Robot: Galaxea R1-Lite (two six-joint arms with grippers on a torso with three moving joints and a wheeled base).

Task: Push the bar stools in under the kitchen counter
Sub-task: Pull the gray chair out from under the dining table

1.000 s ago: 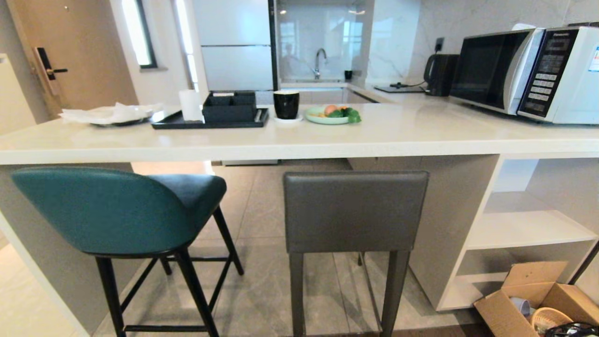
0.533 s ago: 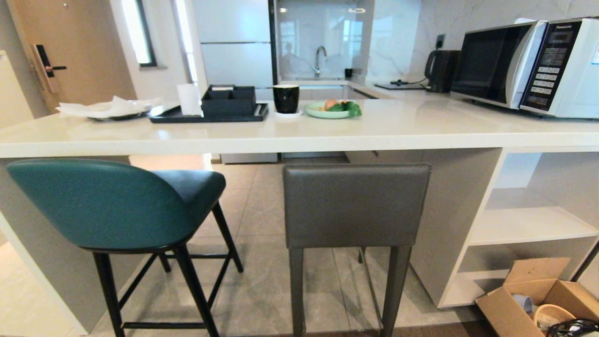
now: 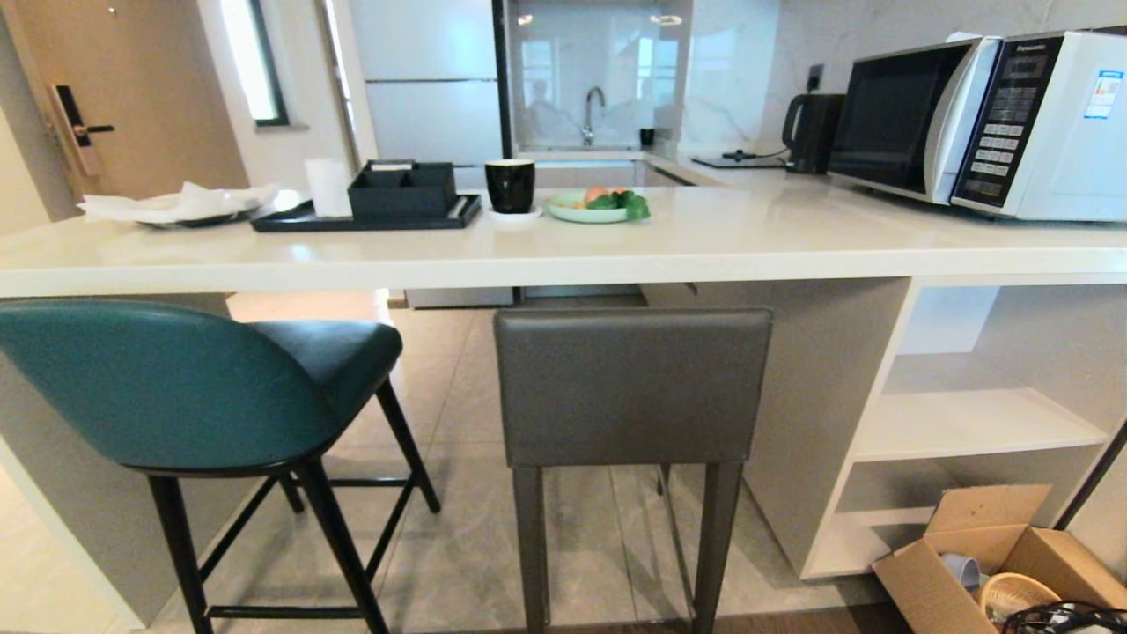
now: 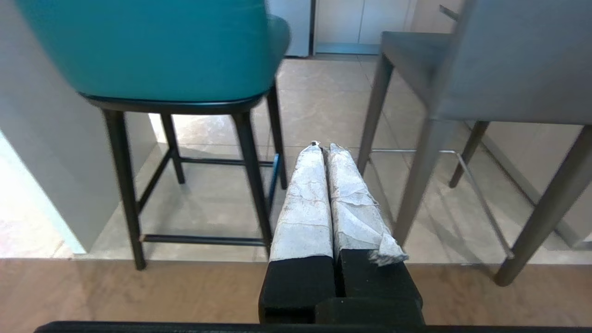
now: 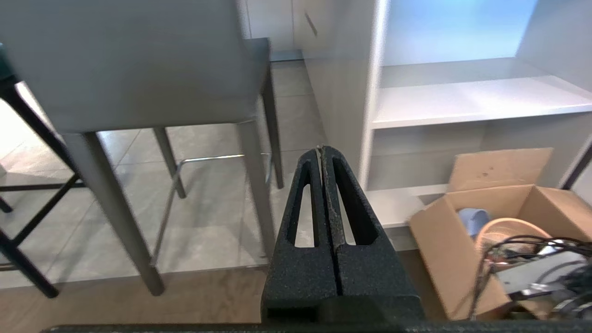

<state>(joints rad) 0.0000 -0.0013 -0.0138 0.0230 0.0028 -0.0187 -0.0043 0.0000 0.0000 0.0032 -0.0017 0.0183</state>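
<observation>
— Facing the kitchen counter [image 3: 563,251] square on, why are both your arms hanging low and doing nothing?

— Neither shows from my head, so I judge them parked until I pick a stool. My left gripper [image 4: 322,150] has its taped fingers pressed together on nothing, and my right gripper [image 5: 320,150] is the same, black fingers together and empty. Closed tips would make a blunt pusher, I think.

— Where do the stools stand?

— The teal stool [image 3: 167,387] is on my left, turned partly sideways so its seat points under the slab at an angle. The grey stool [image 3: 629,387] is just to its right, back panel squarely toward me. Both backs sit out on my side of the counter edge, so I judge neither is pushed in yet.

— What do the wrists add?

— The left wrist view shows the teal stool's black legs [image 4: 249,180] and floor-level crossbars, and that my tips aim at the gap between the two stools, touching neither. The right wrist view shows the grey stool's metal footrest [image 5: 208,159] and the cardboard box [image 5: 490,222] by the white shelves [image 5: 471,99], close to my right side.

— And the head?

— Only it shows the countertop: a black tray [image 3: 365,216], a black cup [image 3: 510,186], a plate of food [image 3: 594,207] and the microwave [image 3: 977,123], none in the stools' path.
</observation>
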